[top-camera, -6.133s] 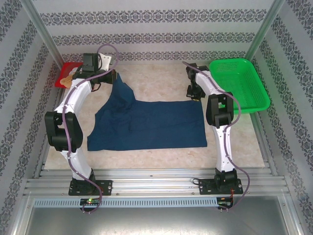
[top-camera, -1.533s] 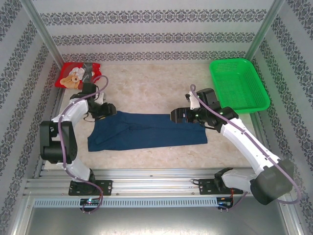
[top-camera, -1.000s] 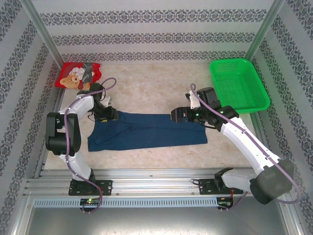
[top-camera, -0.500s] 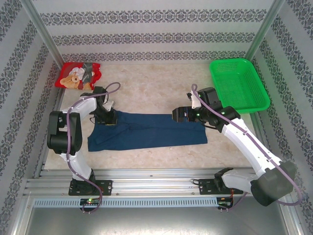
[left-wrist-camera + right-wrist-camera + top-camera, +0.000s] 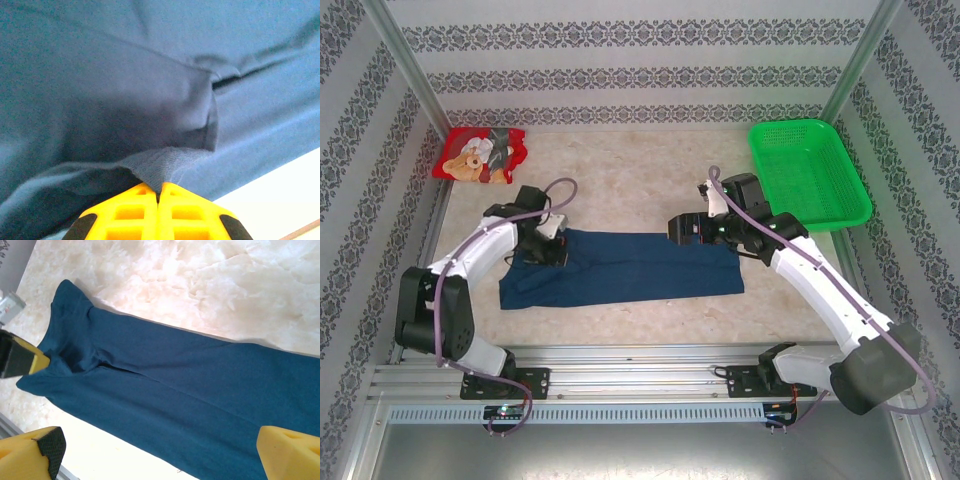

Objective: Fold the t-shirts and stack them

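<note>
The dark navy t-shirt (image 5: 620,265) lies as a long folded strip across the middle of the table. My left gripper (image 5: 556,252) sits at the strip's left end. In the left wrist view its yellow fingers (image 5: 135,210) meet on a pinched ridge of the navy cloth (image 5: 125,90). My right gripper (image 5: 680,228) hovers open over the strip's far edge, right of centre. In the right wrist view its fingertips (image 5: 287,452) stand wide apart above the navy t-shirt (image 5: 190,385), holding nothing. The red teddy-bear packet lies flat at the back left corner.
A green mesh basket (image 5: 808,172) stands at the back right. Bare marble tabletop (image 5: 640,190) stretches behind the navy strip. Metal rails (image 5: 640,370) run along the near edge, and patterned walls close in the sides and back.
The left gripper has closed on the cloth at the strip's left end, and its arm has swung a little right and nearer. The right gripper has risen, moved across and opened.
</note>
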You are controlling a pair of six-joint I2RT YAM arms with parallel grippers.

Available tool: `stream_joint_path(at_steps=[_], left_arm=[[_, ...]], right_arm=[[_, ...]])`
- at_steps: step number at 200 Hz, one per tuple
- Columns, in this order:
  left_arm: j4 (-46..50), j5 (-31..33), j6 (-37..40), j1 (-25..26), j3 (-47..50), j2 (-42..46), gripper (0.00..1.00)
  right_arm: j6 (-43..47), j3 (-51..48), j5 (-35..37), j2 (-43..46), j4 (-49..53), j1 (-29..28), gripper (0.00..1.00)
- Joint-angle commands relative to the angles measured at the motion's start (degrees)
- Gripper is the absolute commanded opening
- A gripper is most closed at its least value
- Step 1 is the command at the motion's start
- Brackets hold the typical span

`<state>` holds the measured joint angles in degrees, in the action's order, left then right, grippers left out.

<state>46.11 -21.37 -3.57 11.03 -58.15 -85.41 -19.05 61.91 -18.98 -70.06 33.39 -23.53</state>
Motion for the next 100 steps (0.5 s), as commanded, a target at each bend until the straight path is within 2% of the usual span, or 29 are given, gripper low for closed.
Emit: stream_joint_path(at_steps=[1,45,79,100], left_arm=[[0.6,0.1,-3.2,2.5,3.1,2.9,0.04],[-0.4,0.6,-7.6,5.3,6.4,3.0,0.05],[-1.6,0.6,-11.0,6.8,8.8,3.6,0.09],[-1.7,-1.9,-12.9,7.5,9.9,2.6,0.15]], right_arm=[[1.0,1.7,-1.4,-0.9,-1.0,-0.5,0.98],[0.9,2.3,-1.8,-1.8,-0.9,-0.6,0.98],[1.0,2.4,-1.1,-1.9,-0.3,-0.6,0.98],[0.9,2.4,-0.6,-2.2,0.2,-0.6,0.98]])
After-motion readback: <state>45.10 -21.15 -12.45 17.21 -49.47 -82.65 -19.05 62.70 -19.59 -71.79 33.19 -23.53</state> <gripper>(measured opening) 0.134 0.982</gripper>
